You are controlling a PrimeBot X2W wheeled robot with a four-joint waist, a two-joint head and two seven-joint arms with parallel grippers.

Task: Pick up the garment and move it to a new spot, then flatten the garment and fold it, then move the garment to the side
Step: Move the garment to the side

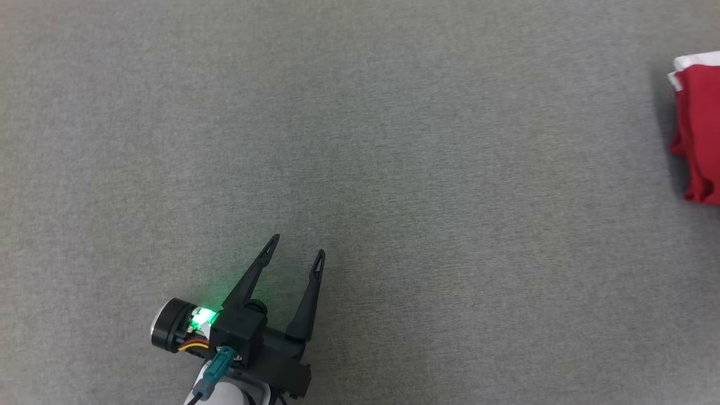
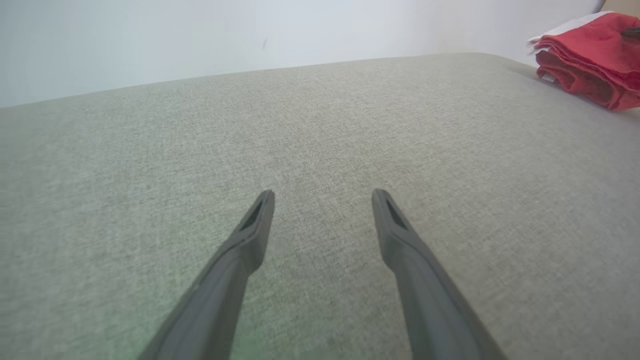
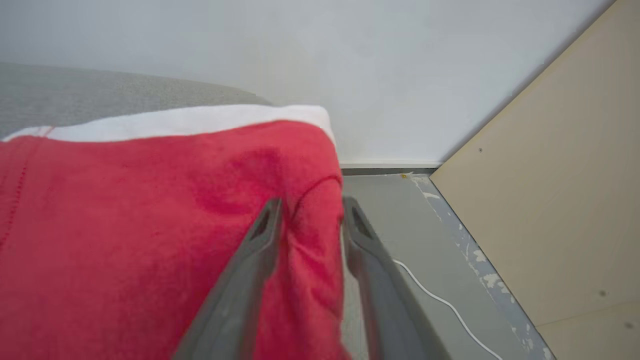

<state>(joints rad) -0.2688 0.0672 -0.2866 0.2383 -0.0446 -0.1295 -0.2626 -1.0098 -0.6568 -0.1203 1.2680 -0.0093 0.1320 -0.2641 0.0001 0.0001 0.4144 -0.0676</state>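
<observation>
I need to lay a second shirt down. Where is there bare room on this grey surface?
Free: the whole grey surface ahead of the open left gripper, across to the red garment. Crowded only at the right edge, where the right gripper grips that garment's fold.

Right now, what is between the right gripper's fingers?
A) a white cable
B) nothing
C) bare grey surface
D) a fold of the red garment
D: in the right wrist view, the right gripper has the red garment bunched between its fingers.
</observation>
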